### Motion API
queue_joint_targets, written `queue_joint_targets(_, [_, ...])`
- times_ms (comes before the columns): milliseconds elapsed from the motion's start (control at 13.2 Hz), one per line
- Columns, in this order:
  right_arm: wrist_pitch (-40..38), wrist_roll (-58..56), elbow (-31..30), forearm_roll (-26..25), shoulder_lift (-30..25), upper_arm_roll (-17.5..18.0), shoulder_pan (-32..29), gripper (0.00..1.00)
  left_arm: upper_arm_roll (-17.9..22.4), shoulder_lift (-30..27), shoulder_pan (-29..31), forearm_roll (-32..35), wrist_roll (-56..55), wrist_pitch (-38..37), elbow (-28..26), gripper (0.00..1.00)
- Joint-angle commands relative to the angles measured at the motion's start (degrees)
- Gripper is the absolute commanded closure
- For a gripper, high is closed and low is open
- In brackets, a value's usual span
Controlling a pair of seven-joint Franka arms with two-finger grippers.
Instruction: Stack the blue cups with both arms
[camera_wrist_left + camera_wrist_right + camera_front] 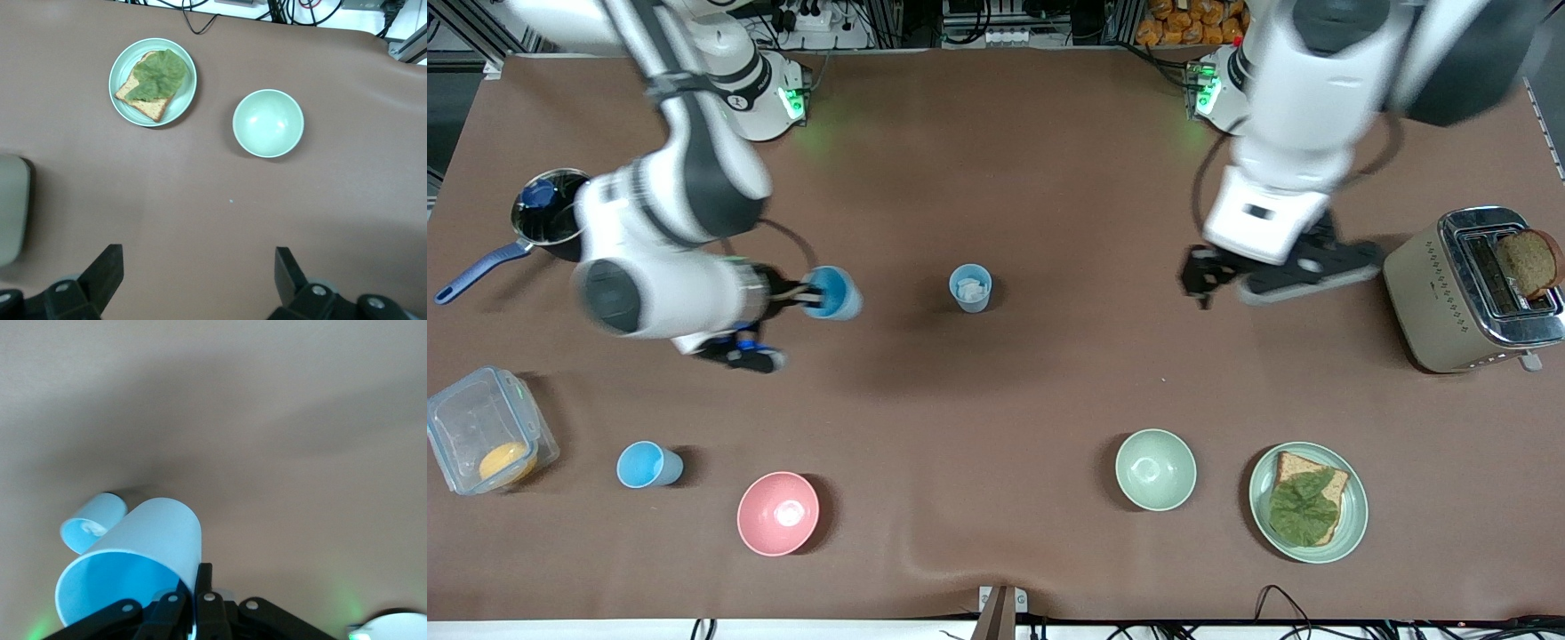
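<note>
My right gripper (805,296) is shut on the rim of a bright sky-blue cup (834,293) and holds it tilted on its side above the table; in the right wrist view the cup (137,553) fills the space at my fingers (202,583). A paler greyish-blue cup (970,287) stands upright mid-table with something white inside; it also shows in the right wrist view (93,522). Another sky-blue cup (647,465) stands nearer the front camera, toward the right arm's end. My left gripper (1202,283) hangs open and empty over bare table beside the toaster; its own view (198,267) shows the jaws wide apart.
A pan (547,213) and a clear box (485,440) sit at the right arm's end. A pink bowl (777,513), a pale green bowl (1155,468) and a plate with bread and lettuce (1352,507) lie along the front. A toaster (1432,293) holds bread.
</note>
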Motion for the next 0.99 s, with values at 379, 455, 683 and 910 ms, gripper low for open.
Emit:
queue_joint_targets(379, [14.7, 34.4, -5.2, 2.6, 3.0, -0.4, 12.3, 1.0, 10.4, -6.7, 4.0, -10.1, 18.6, -7.6, -2.1, 0.0])
queue_joint_targets(455, [16.1, 34.6, -6.5, 4.5, 3.0, -0.5, 13.5, 1.0, 10.6, -6.8, 4.0, -10.1, 18.6, -8.0, -2.0, 0.0])
queue_joint_targets(683, [20.4, 36.8, -8.8, 5.1, 3.0, -0.5, 15.2, 1.0, 12.9, -6.8, 3.0, -10.0, 19.3, -8.2, -2.0, 0.0])
queue_joint_targets(910, [20.7, 37.4, -8.9, 5.1, 3.0, -0.5, 16.1, 1.0, 13.1, -6.8, 3.6, -10.1, 20.0, -8.2, -1.9, 0.0])
